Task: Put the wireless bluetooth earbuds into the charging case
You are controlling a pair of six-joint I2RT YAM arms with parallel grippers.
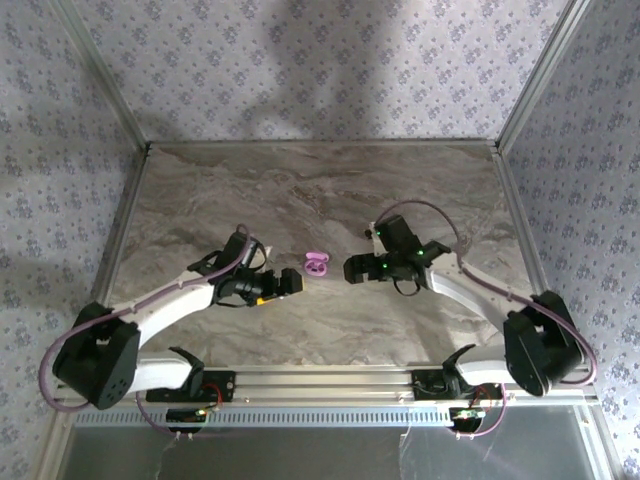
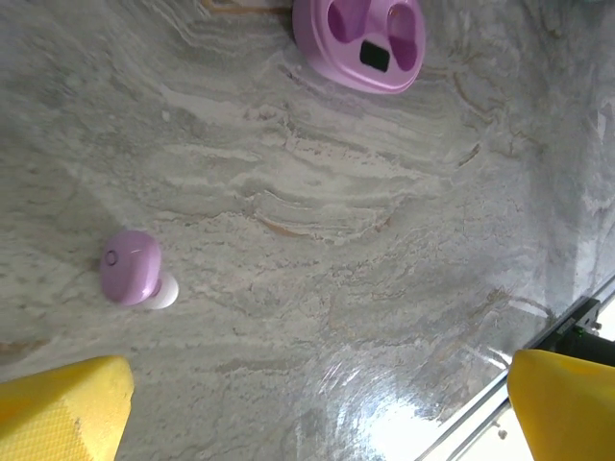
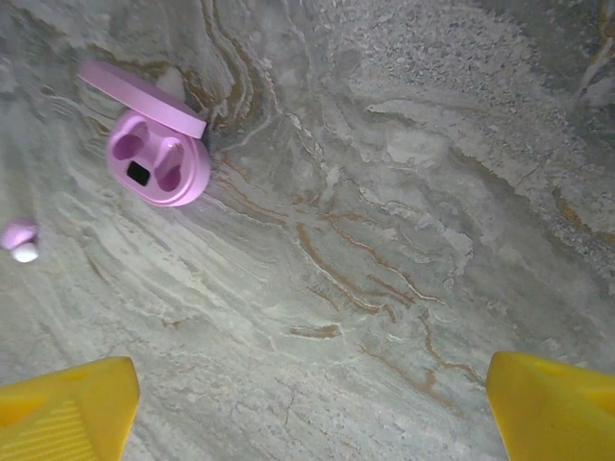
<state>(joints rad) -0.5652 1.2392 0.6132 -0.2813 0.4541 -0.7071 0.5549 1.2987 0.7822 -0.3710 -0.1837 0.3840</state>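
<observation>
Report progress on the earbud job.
Done: the glossy pink oval charging case lies open, both wells empty. In hand: nothing; the left end effector and right end effector are open. Left: the small pink earbud lies on the marble table, apart from the case.

Pink earbud (image 2: 131,268) loose, apart from pink case (image 2: 332,63), open, empty.
</observation>
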